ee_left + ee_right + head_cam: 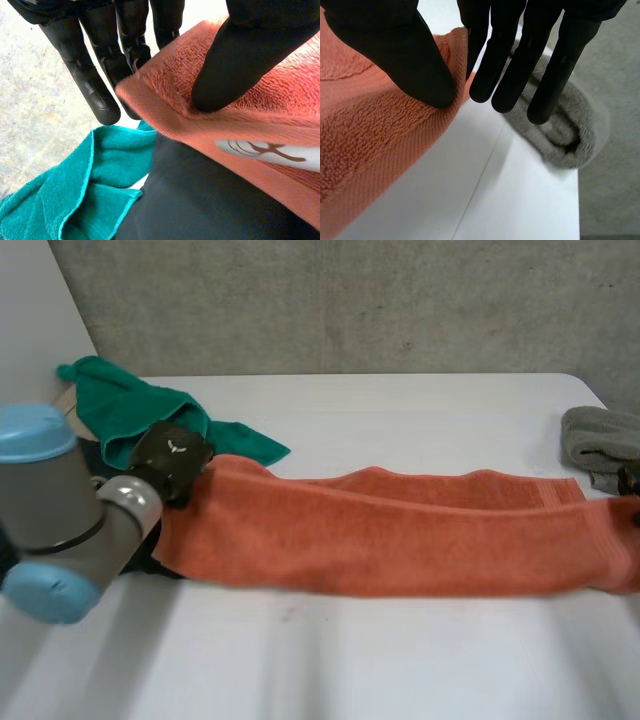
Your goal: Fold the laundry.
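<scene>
The near part of the white table (pixel 400 660) is bare. At the near left the left arm (pixel 60 510) reaches in over the table. Beyond it an orange towel (pixel 400 530) lies stretched in a long band across the table from left to right, sagging and creased along its length.

The left hand (pixel 172 458) has the towel's left end. In the left wrist view its thumb (pixel 240 60) presses on the towel's hem at the corner while its fingers (pixel 90 85) sit on the other side, so the corner is pinched between them. A white label (pixel 260 150) is sewn on the hem beside the thumb, and a dark cloth (pixel 200 200) lies under that end.

The right hand (pixel 395 45) is clamped on the towel's right end: the thumb lies on the hem and the straight fingers (pixel 515 65) stand behind the raised edge.

Farther back on the left a green cloth (pixel 130 410) lies crumpled, touching the towel's left end. On the far right a grey cloth (pixel 600 445) lies rolled, just past the right hand's fingertips. A grey wall (pixel 350 300) stands behind the table.
</scene>
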{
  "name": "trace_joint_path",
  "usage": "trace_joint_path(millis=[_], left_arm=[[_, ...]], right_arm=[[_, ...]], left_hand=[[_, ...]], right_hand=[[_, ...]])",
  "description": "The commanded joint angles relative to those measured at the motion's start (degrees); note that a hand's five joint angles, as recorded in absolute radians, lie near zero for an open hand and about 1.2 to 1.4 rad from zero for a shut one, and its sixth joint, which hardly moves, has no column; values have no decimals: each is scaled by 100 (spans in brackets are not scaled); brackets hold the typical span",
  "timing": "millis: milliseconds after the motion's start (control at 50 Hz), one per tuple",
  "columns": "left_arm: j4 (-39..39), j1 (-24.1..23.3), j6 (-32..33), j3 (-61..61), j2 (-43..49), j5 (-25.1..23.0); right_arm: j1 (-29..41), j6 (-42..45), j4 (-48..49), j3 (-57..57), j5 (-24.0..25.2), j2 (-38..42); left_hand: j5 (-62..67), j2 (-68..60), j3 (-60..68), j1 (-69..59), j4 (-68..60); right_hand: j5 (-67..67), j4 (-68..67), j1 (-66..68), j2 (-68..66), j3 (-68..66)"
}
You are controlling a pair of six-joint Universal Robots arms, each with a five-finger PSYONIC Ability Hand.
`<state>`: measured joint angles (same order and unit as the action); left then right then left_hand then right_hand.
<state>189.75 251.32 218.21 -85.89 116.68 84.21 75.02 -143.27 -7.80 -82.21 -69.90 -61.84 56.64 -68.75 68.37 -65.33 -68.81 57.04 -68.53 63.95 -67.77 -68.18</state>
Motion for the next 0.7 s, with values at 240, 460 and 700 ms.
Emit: trace_joint_path(millis=[240,460,700], left_arm=[[-44,-443,20,3289,2509,869],[-105,-830,-24,2833,2150,869],[-44,-821,-1025,1083,760,755]], right_arm=[[1085,-166,1791,1585,-1377,1543],[1287,-236,1484,734,-1615,674],[-22,-166,437,-1078,-183,-303]], left_hand=[[156,55,-17,-287,61],[-5664,5875,-5837,5533,5881],[-5664,5875,-5837,5533,5881]], right_hand=[[-2136,2285,-1827,2209,2250],[-5704,5853,-5395,5777,5818],[-4603,4752,-4294,4676,4717]])
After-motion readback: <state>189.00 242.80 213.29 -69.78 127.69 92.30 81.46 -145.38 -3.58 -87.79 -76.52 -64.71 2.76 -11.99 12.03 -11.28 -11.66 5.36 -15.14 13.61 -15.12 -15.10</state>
